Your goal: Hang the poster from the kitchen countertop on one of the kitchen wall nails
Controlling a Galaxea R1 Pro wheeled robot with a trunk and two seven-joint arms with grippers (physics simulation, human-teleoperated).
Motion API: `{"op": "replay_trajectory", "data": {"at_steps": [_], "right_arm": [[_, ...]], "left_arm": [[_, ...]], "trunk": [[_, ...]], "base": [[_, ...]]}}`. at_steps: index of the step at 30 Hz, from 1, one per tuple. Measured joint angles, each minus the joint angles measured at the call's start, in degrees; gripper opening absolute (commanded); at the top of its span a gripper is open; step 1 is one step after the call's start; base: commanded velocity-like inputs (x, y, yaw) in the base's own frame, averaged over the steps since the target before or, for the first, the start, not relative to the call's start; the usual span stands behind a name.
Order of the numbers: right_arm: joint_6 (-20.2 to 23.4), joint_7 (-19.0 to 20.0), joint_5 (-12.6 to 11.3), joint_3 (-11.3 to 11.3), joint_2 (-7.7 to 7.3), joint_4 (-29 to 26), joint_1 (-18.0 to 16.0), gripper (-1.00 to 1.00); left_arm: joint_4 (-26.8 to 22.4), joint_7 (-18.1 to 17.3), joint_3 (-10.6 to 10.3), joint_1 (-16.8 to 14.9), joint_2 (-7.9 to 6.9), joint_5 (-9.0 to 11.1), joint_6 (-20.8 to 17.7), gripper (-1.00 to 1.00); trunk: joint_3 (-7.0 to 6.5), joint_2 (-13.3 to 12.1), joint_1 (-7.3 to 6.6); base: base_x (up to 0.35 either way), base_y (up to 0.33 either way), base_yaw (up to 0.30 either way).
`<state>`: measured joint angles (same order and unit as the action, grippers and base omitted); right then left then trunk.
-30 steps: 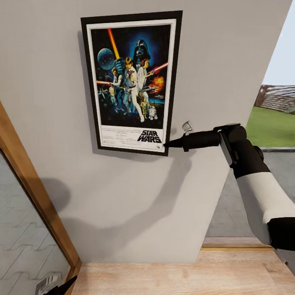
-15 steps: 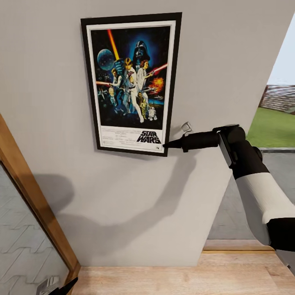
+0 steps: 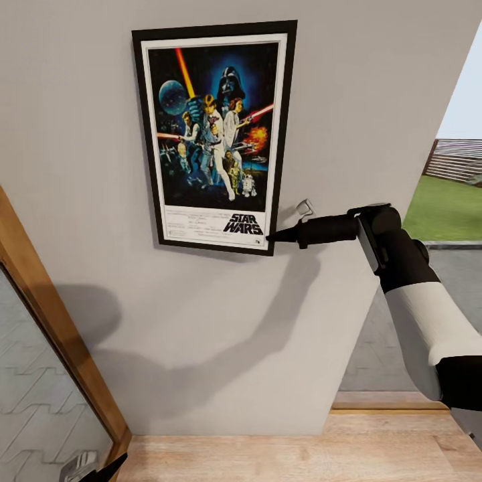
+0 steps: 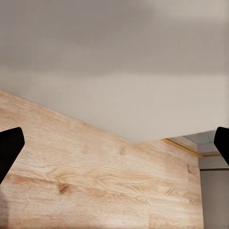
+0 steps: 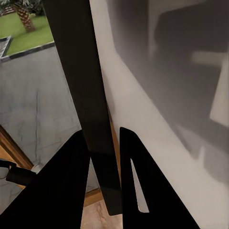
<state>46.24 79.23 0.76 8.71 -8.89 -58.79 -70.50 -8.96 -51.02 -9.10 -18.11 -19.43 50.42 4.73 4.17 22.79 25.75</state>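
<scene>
Black-framed poster (image 3: 215,137) is just off the wall, my right gripper (image 3: 271,236) pinching its bottom-right corner; next I'd bring it to the wall gently.

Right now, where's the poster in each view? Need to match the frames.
Head view: poster just off the grey wall, upper centre, its lower right corner at the right gripper.
Right wrist view: poster's black edge seen side-on, pinched between the fingers.
Left wrist view: not in it.
Shared landmark: the grey wall.
</scene>
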Motion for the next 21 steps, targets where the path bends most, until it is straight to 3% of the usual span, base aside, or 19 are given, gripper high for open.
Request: {"op": "replay_trajectory", "data": {"at_steps": [12,21], "right_arm": [[0.14,0.13,-2.63,-2.3,0.03,-0.39,1.18,-1.0],[0.53,0.03,-1.77,-2.5,0.07,-0.79,1.29,-1.0]], "left_arm": [[-0.05,0.02,-0.25,0.73,-0.23,0.01,0.23,1.0],[-0.05,0.02,-0.27,0.76,-0.23,0.02,0.21,1.0]], "trunk": [[0.0,0.01,0.0],[0.0,0.04,-0.01]], "base": [[0.0,0.0,0.0],[0.0,0.0,0.0]]}}
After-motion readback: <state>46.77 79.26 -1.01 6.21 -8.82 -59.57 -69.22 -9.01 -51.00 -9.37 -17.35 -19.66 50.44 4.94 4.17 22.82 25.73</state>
